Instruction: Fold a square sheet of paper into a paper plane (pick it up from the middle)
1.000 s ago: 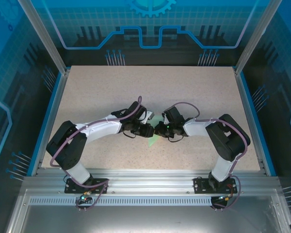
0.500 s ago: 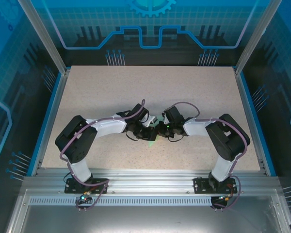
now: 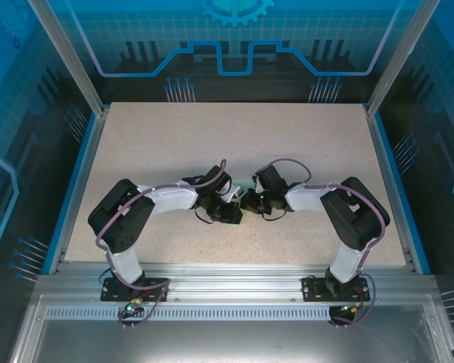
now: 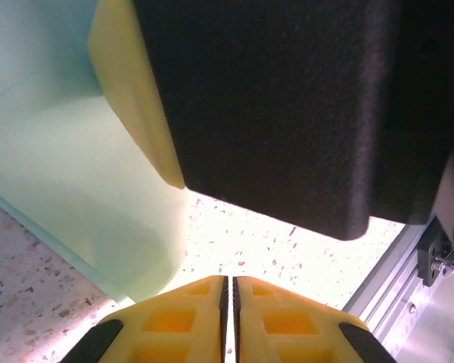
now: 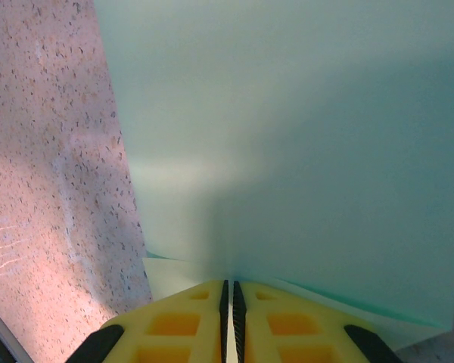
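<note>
The square sheet of paper (image 5: 287,136) is pale mint green and partly folded. One layer rises in front of my right gripper (image 5: 229,286) and another lies flat under it. The right jaws are shut on the sheet's near edge. In the left wrist view the paper (image 4: 76,189) curves up on the left, beside a yellow finger (image 4: 129,91) of the right gripper. My left gripper (image 4: 228,280) is shut just right of the paper, with bare table showing through its slit. In the top view the left gripper (image 3: 233,206) and the right gripper (image 3: 247,200) meet tip to tip at mid-table, covering most of the paper.
The speckled beige table (image 3: 234,136) has open room behind and to both sides of the grippers. An aluminium rail (image 3: 234,276) runs along the near edge, and blue rims (image 3: 82,174) bound the sides. The right gripper's black body (image 4: 287,113) hangs close above the left fingers.
The left arm has lowered its gripper toward the table, its elbow moving right. Its jaws have closed from a small gap. The right arm has kept still.
</note>
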You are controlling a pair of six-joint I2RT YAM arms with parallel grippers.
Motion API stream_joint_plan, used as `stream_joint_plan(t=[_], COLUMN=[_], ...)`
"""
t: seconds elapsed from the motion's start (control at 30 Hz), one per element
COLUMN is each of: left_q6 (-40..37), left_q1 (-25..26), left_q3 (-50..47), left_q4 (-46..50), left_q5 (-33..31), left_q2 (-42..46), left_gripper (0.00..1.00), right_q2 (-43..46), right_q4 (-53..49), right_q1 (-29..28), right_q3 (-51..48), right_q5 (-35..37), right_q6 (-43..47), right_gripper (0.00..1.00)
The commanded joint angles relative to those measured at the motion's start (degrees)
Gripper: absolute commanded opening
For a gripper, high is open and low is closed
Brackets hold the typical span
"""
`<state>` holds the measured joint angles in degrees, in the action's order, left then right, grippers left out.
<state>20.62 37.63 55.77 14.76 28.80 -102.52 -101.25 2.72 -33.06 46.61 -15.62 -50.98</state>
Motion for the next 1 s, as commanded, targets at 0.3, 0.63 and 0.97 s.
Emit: stream_joint_plan(t=[0.3, 0.63, 0.97], left_q6=[-2.8, -2.9, -3.0], left_q1=[0.0, 0.1, 0.1], left_q3=[0.0, -1.4, -0.6], left_q4=[4.8, 5.1, 5.6], left_q5=[-3.5, -6.5, -6.5], left_q2=[-3.5, -3.9, -4.6], left_gripper=[0.14, 0.11, 0.1], right_q2=[-1.6, 3.0, 0.0], right_q4=[-2.9, -3.5, -2.7], right_q1=[0.6, 2.3, 3.1], right_q3=[0.8, 1.9, 2.4], right_q5=[0.5, -2.1, -1.5], right_q6=[-0.2, 1.8, 2.0], right_gripper=[0.16, 0.18, 0.17])
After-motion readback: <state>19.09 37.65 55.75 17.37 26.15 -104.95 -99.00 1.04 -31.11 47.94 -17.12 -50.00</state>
